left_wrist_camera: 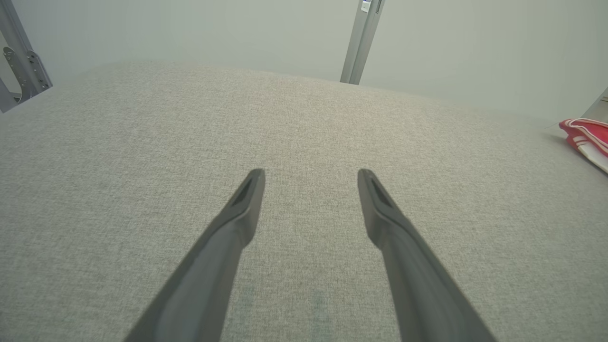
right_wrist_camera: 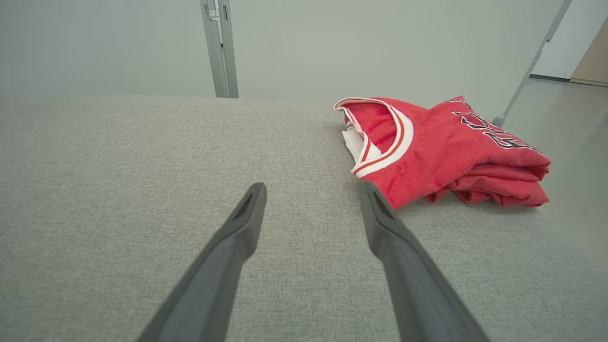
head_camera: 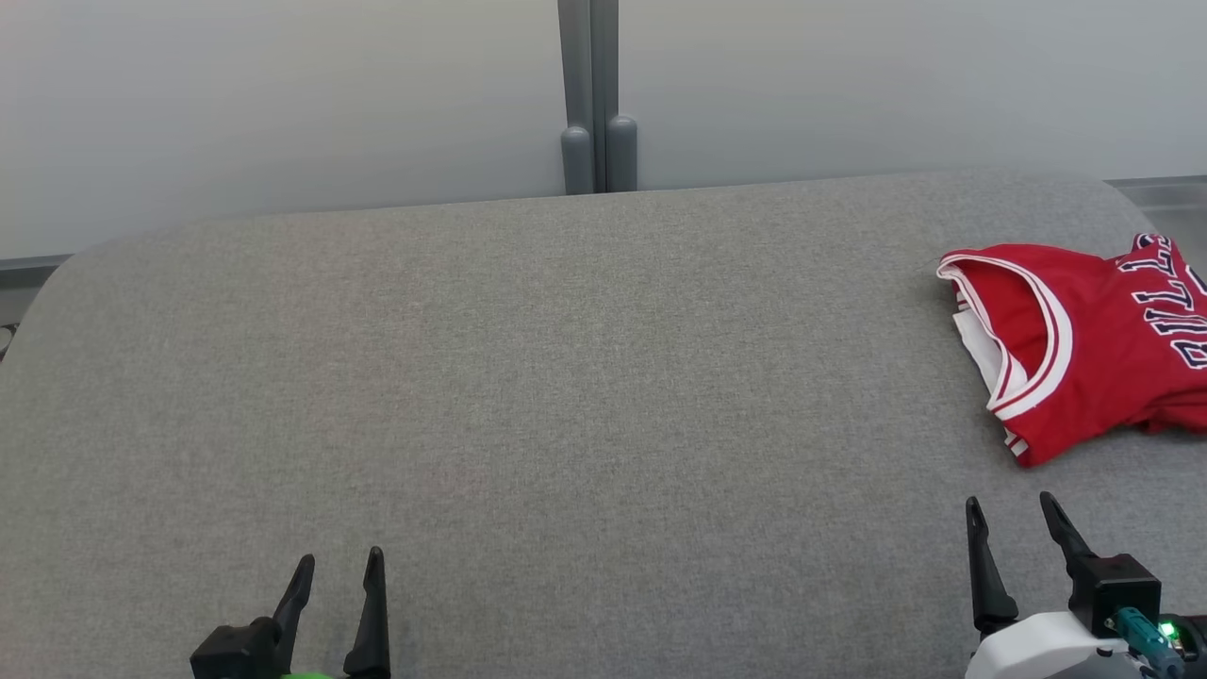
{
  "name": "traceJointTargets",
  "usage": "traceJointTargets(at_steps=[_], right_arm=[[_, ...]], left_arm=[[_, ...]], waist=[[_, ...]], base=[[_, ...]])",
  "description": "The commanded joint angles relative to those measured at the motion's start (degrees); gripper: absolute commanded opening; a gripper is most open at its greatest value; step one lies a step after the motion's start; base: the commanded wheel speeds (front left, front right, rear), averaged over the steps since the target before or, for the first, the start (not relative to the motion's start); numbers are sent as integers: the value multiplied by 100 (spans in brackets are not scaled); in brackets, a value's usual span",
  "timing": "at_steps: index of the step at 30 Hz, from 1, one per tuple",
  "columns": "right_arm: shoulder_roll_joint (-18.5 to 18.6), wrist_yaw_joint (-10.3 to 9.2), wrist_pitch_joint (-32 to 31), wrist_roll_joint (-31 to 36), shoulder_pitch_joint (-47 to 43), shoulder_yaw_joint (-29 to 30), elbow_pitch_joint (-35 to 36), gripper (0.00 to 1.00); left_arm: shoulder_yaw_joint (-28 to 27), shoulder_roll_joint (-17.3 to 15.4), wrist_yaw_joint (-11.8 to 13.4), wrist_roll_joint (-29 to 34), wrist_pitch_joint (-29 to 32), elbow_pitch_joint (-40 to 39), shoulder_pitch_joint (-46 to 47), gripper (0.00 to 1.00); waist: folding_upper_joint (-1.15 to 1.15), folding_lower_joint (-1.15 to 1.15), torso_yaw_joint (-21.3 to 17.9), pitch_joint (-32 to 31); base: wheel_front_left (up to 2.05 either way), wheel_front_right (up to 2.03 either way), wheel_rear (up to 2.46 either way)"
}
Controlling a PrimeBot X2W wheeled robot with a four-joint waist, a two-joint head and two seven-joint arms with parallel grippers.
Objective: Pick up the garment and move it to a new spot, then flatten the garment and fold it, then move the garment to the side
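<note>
Garment [head_camera: 1103,349] lies bunched at the desk's [head_camera: 566,377] right edge. Fingers on left gripper [head_camera: 341,558] and right gripper [head_camera: 1010,501] gape wide, empty. A shallow pinch could drag it off.

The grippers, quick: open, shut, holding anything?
Left gripper: open, holding nothing.
Right gripper: open, holding nothing.

Grey table [head_camera: 528,377] bare throughout; only folded jersey [head_camera: 1103,339] occupies right edge.

Garment [head_camera: 1103,349]: red sleeveless jersey, white-and-red trim, dark lettering; folded in layers, lying at the surface's far right edge.
</note>
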State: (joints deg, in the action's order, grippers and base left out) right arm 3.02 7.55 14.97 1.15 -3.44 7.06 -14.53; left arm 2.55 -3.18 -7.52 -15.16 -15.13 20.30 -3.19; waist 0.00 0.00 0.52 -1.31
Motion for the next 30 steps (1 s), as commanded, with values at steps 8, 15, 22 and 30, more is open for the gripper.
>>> traceJointTargets(at_steps=[8, 15, 22, 30], right_arm=[[-65, 0, -14, -24, -35, -15, -236, 0], [-58, -1, -278, -911, 117, 46, -259, 0], [-52, -1, -438, -1756, 181, 12, -194, 0], [-45, -2, -626, -2632, 266, -3, -150, 0]], left_arm=[[6, 37, -2, -13, 5, 222, -45, 0], [-81, 36, -2, -762, 213, 142, 63, 0], [-160, 34, -1, -1450, 404, 66, 164, 0], [-241, 33, 0, -2170, 603, -12, 269, 0]], waist=[[0, 0, 1, 9], [0, 0, -2, 16], [0, 0, -5, 24], [0, 0, -8, 33]], base=[[0, 0, 0], [0, 0, 0], [0, 0, 0], [0, 0, 0]])
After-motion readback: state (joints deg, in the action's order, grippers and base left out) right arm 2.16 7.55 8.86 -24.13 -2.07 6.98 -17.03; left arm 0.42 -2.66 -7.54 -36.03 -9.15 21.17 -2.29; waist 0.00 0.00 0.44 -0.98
